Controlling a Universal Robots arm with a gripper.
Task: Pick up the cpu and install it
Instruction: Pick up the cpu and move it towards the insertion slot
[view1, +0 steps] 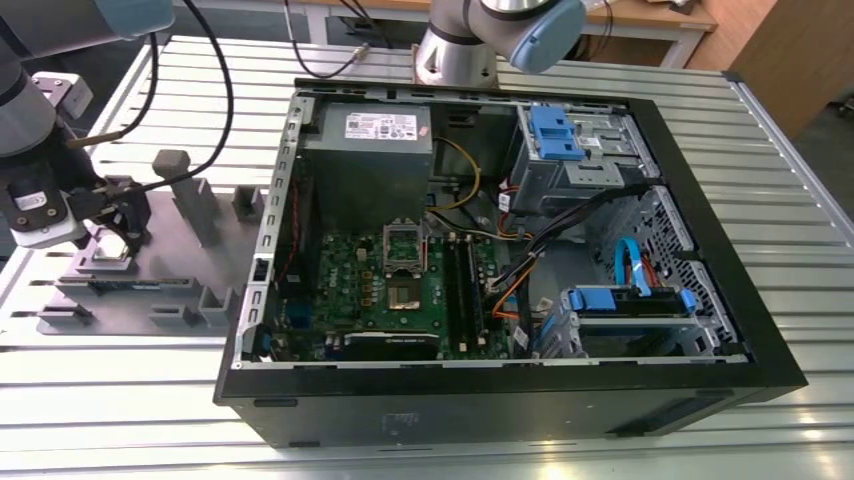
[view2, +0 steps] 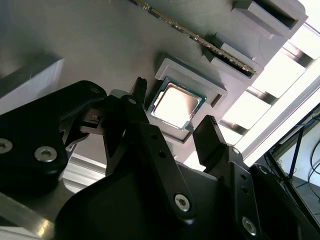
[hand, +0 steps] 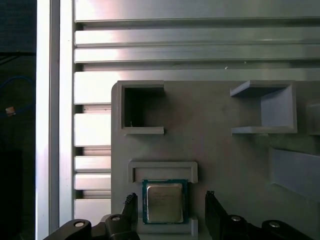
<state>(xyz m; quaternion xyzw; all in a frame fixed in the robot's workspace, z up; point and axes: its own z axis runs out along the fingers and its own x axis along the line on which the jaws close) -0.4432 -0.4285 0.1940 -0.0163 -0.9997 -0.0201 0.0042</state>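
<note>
Now the gripper hangs over the cpu, its fingers spread wide.
On the exterior view's left, the grey fixture plate lies on the tabletop. The cpu sits flat in a small pocket on that plate, shiny side up, one finger on each side. The open computer case stands just beside the plate, toward the exterior view's right.

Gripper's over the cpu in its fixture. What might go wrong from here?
1. The open gripper straddles the cpu, which sits low inside a walled pocket; a fingertip may catch the wall instead of the chip edge.
2. The chip is thin and flat, so an off-centre pinch could tilt or drop it.
</note>
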